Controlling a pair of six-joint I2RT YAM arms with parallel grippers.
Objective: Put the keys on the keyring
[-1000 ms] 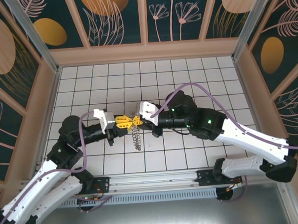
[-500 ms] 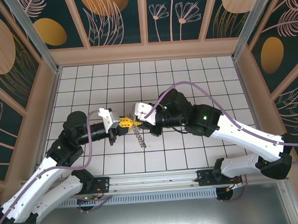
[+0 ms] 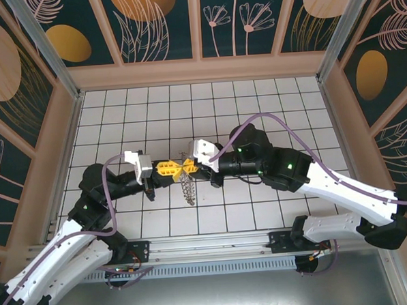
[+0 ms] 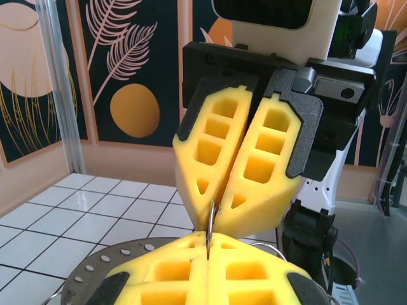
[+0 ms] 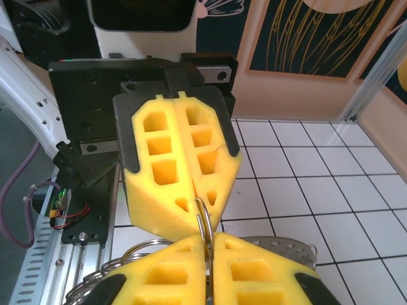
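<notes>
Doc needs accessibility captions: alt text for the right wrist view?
The right gripper and left gripper, both shut, meet yellow tip to tip, pinching a thin wire loop between them. A perforated grey keyring shows beneath them, above the white tiled floor.

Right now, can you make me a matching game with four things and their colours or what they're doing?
Things:
1 keyring
2 cable
3 pads
4 floor

Matches:
A yellow
B white tiles
C grey, hanging
D purple

Pairs: 1-C, 2-D, 3-A, 4-B
</notes>
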